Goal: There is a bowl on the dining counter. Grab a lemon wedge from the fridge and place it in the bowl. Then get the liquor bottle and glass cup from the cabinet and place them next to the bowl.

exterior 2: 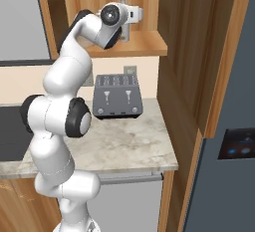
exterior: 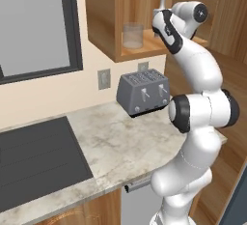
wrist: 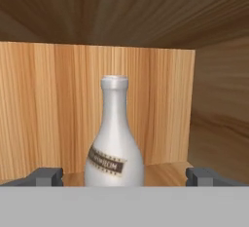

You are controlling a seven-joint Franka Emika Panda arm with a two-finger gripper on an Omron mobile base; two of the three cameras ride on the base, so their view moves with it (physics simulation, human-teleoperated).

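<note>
Liquor bottle (wrist: 115, 138) upright in cabinet (wrist: 58, 109), centred between wide-open jaws.

The liquor bottle (wrist: 115, 138) stands upright on the cabinet (wrist: 58, 109) shelf straight ahead of the gripper (wrist: 124, 176), between its spread fingertips, back wall behind.

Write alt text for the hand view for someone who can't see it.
A pale bottle with a dark label stands upright on a wooden cabinet shelf, centred between the open gripper's two fingers, which sit wide on either side of it, not touching.
</note>
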